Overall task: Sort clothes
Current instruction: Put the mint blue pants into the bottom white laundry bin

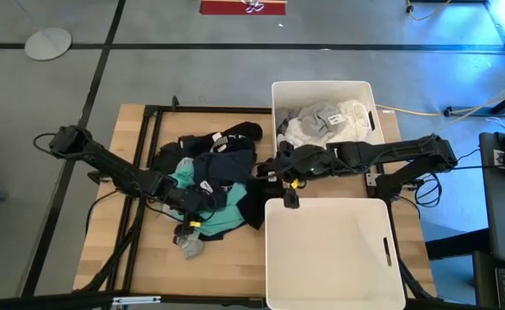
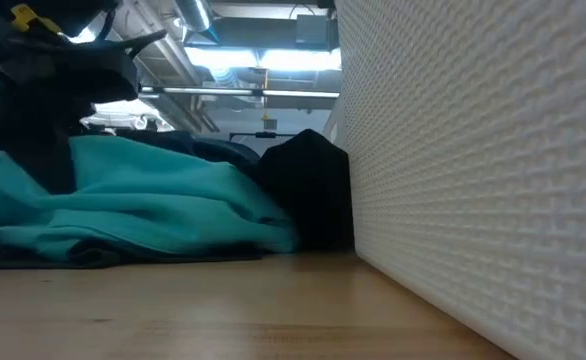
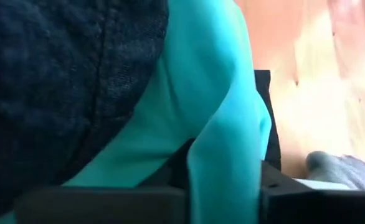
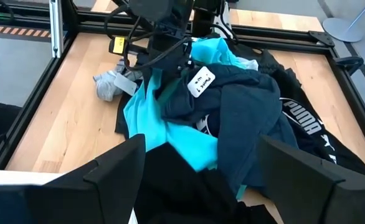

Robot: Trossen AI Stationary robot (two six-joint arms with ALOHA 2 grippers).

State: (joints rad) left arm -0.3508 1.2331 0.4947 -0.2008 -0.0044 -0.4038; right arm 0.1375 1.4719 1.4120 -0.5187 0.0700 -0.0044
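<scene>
The clothes lie heaped on the wooden table's middle: a teal garment (image 1: 227, 205), navy (image 1: 222, 164) and black pieces (image 1: 235, 133), and a grey sock (image 1: 190, 248) at the heap's near left. My left gripper (image 1: 194, 215) is down in the heap's near left part, shut on the teal garment (image 3: 170, 124). My right gripper (image 4: 201, 174) hangs open above the heap's right side (image 1: 280, 176), with nothing between its fingers. The teal garment (image 2: 143, 200) rests on the tabletop next to a black piece (image 2: 308, 190). My left gripper pinches a raised fold of the teal garment (image 3: 223, 155) between its two fingers (image 3: 101, 205). It comes slanting down from the table's left. The rest of the garment lies slack on the heap and the table.
A white bin (image 1: 274, 103) at the far right holds white and grey clothes. A second white bin (image 1: 270, 250) stands at the near right, its wall (image 2: 473, 150) close beside the heap. A black frame (image 1: 149, 138) runs along the table's left and far sides.
</scene>
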